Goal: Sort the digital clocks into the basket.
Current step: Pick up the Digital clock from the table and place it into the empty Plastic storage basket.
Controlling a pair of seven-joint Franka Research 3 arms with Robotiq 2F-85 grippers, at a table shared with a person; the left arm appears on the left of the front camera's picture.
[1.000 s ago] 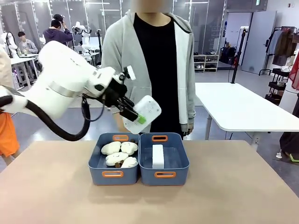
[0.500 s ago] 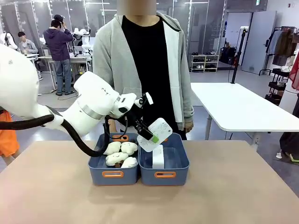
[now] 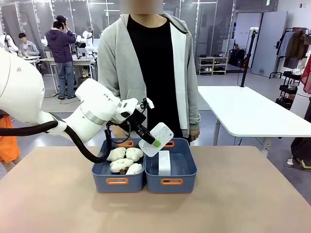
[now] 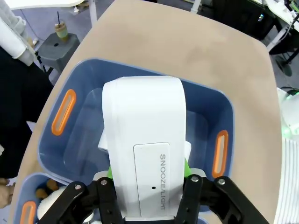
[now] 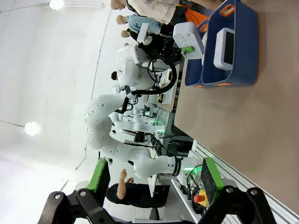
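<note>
Left tool [image 3: 148,137] clamped on digital clock [image 3: 156,139] above basket [image 3: 187,170]; right tool [image 5: 152,179] wide, holding nothing.

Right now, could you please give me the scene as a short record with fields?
left hand: shut on held clock, above right basket
right hand: open, empty
held clock: tilted, not yet in the basket
second clock: inside right basket
left basket: holds plush toys
person: standing at far side
</note>
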